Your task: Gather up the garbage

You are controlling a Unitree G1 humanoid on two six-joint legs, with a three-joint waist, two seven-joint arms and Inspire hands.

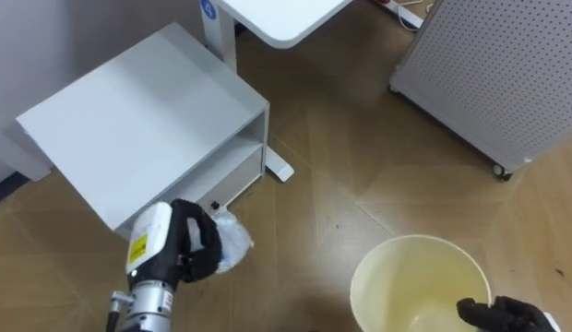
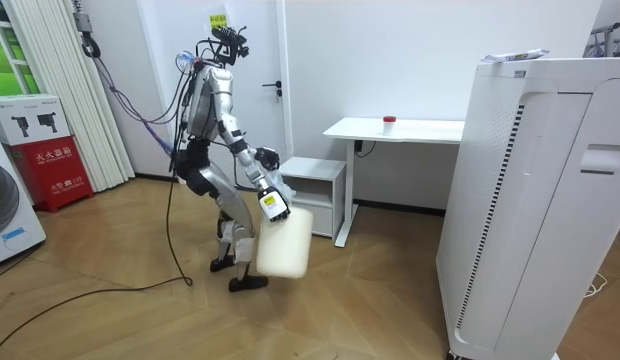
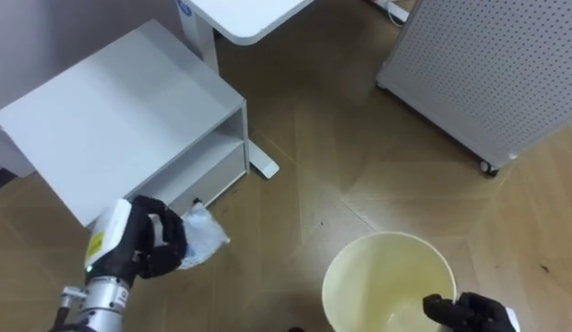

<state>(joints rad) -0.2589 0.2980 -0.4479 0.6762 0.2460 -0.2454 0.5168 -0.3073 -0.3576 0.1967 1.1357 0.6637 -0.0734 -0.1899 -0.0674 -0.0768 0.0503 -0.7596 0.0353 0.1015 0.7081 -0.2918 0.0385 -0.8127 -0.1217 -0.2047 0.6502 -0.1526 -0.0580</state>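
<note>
A crumpled piece of clear plastic garbage [image 1: 234,242] is seen at the lower left of the left eye view, gripped in the fingers of the robot's black left hand [image 1: 199,245], which are curled round it high above the brown wooden floor [image 1: 360,157]. The hand is placed close to the open front of a low white metal cabinet [image 1: 148,120], apparently because the litter lay at the cabinet's foot. At the lower right of the frame a round cream-coloured plastic bucket [image 1: 362,277] is held mouth up, its rim pinched by the right hand [image 1: 504,314]; it is judged to be carried there as the container into which the plastic is to be dropped. The garbage and the bucket are well apart, so a swing of the left arm across to the bucket's mouth is thought to be the next step. In the room view the robot is shown bent forward beside the cabinet, near a white desk [image 2: 395,130]. A grey perforated panel on castors [image 1: 489,74] is seen at the upper right.
</note>
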